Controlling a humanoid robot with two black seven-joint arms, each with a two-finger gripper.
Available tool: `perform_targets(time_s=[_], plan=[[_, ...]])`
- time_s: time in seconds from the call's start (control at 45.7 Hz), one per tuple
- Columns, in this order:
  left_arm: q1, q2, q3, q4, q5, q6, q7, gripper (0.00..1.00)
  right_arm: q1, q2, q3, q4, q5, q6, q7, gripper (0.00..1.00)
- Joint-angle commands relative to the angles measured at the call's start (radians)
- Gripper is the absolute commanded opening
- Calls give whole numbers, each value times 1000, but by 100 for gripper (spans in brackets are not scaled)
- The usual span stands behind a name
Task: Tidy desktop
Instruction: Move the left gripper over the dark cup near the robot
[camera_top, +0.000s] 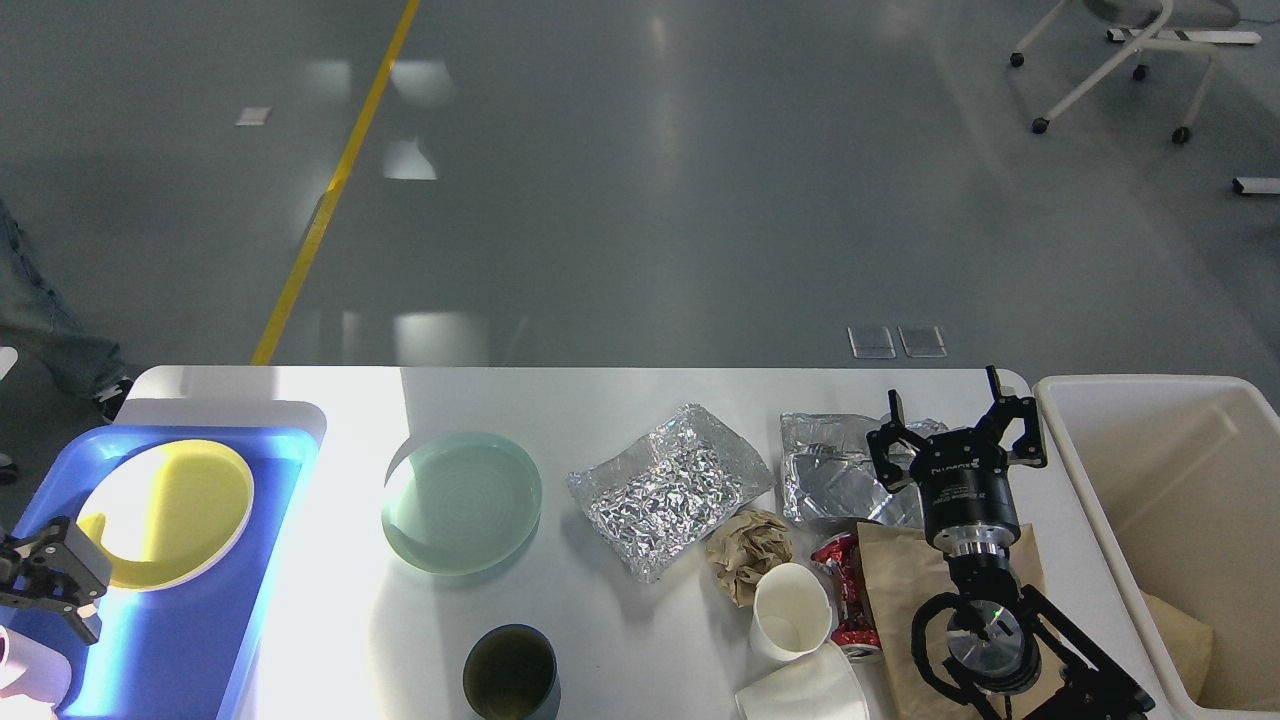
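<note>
While the right gripper (957, 425) hung with its fingers spread wide and nothing between them, it sat over the crumpled foil tray (845, 478) at the far right of the desktop (600, 400) — parked still, not about to pick it up. Just behind the claw, toward the robot, a brown paper bag (900, 610) lay flat under the wrist, with a crushed red can (843, 590) touching its left edge. A little further left stood an upright white paper cup (790, 612), a second white cup (800, 690) on its side nearer the robot, and a brown paper wad (747, 550). Left of the claw lay a flattened foil sheet (668, 490). To the claw's right, just off the table edge, the beige bin (1180, 500) stood open, some brown paper already in its bottom.

Well away to the left were a green plate (462, 502), a dark cup (510, 672) and a blue tray (200, 620) carrying a yellow plate (170, 510). The left gripper (45, 580) showed at that edge over the tray; whether it was parted or closed I could not tell.

My reading: the left arm was at work by the blue tray while the right arm waited. The next move called for the left gripper to move on over the blue tray, with the right one staying still.
</note>
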Motion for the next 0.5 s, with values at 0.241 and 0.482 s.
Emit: perform_targets(time_s=[0.241,0.482], plan=[[-518,-196,44,-126,-160,1,0,96,-1,0,0,0,0,-1,0,100],[-666,-248,43,-257,-207,2,0,96,1,0,0,0,0,1,0,100]])
